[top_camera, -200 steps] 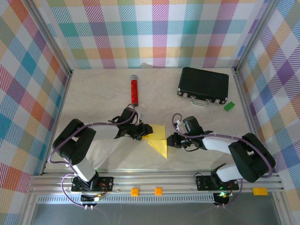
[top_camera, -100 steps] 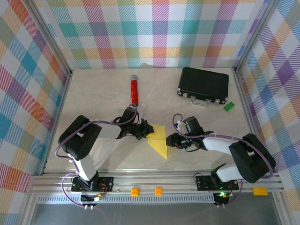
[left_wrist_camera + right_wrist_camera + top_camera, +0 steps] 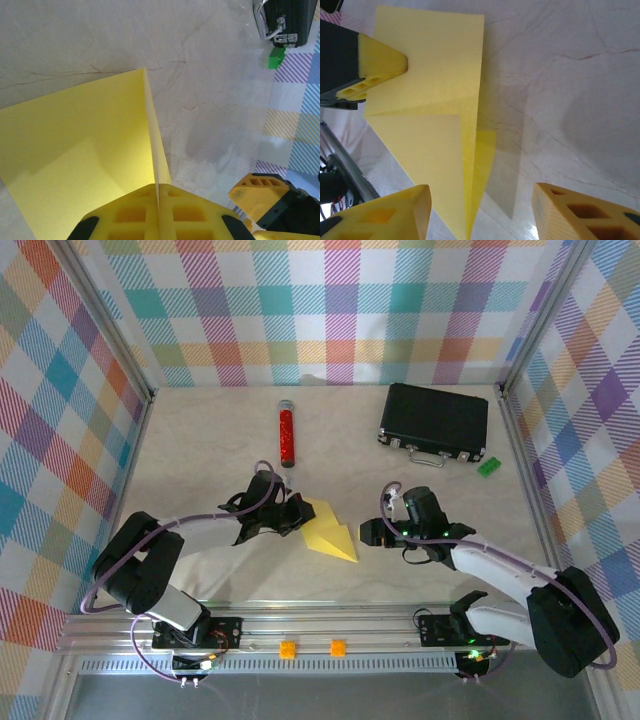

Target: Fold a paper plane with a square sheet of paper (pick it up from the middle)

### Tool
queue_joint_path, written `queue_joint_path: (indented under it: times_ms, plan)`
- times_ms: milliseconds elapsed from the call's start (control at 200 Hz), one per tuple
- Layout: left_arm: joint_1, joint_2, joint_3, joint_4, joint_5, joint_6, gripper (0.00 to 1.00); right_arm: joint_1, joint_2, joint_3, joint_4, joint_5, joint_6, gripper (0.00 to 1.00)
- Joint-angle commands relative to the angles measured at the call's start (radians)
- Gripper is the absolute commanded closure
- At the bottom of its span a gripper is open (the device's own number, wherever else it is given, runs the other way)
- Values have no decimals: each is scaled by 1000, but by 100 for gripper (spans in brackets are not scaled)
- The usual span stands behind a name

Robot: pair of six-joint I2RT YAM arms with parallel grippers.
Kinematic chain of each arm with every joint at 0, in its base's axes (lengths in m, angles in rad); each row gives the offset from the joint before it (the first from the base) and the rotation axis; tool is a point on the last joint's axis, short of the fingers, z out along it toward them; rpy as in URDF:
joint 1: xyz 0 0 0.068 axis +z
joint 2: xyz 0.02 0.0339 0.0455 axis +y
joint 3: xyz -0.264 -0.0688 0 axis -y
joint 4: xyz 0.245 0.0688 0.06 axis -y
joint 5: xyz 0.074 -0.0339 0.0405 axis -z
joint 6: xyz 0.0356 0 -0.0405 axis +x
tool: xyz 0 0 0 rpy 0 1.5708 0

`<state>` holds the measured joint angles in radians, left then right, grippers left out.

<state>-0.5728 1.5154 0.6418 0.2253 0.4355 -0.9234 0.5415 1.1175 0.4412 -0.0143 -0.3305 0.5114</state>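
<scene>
- Plainly, the left gripper (image 3: 296, 519) is clamped on the square sheet of paper (image 3: 328, 538). From the left wrist we see its two yellow fingers (image 3: 130, 216) pressed together, with a raised fold of the sheet pinched between them.
- We find the sheet near the front middle of the table (image 3: 200, 440), between the two grippers. It is folded into a creased, pointed shape whose tip aims toward the near right.
- At the clamped end, one crease stands up on edge, and a broad yellow panel spreads out to its left in the left wrist view.
- The right gripper (image 3: 368, 532) sits just beside the sheet's right edge with its jaws spread wide, and we see nothing in its grasp.
- From the right wrist, its yellow fingers (image 3: 385, 212) stand on either side of the sheet's pointed end, and neither touches the paper.
- In that same view we see the left gripper's finger pressed on the far left corner of the sheet, and a diagonal fold running across the paper.
- A red cylinder (image 3: 286, 434) lies behind the left gripper, well apart from the sheet.
- A black case (image 3: 435, 422) rests at the far right of the table, with a small green block (image 3: 490, 466) just beside its near right corner.
</scene>
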Motion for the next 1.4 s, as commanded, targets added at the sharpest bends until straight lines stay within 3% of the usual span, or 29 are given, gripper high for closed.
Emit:
queue_joint_path:
  times_ms: [0, 50, 190, 320, 385, 555, 740, 970, 1395]
  plan:
    - [2, 6, 5, -34, -19, 11, 98, -7, -28, 10, -24, 113, 44, 44]
    - [-1, 15, 7, -23, -9, 9, 96, -8, -33, 4, -9, 121, 54, 44]
    - [-11, 44, 22, 2, 31, 6, 90, -7, -34, -2, 52, -36, -26, 43]
    - [-15, 73, 35, 29, 77, -2, 86, 10, 2, 14, 43, -58, -80, 51]
    - [-15, 86, 46, 33, 103, -1, 84, 92, 0, 16, 37, 10, -153, 53]
    - [-15, 78, 61, 22, 117, 7, 82, 367, 3, -23, 103, 399, -387, 52]
    - [-15, 70, 76, -4, 117, 16, 82, 545, 112, -19, 205, 584, -593, 53]
    - [-15, 67, 78, -15, 117, 23, 82, 583, 227, -9, 298, 708, -644, 54]
    - [-15, 65, 88, -42, 114, 40, 82, 584, 303, -4, 351, 691, -617, 70]
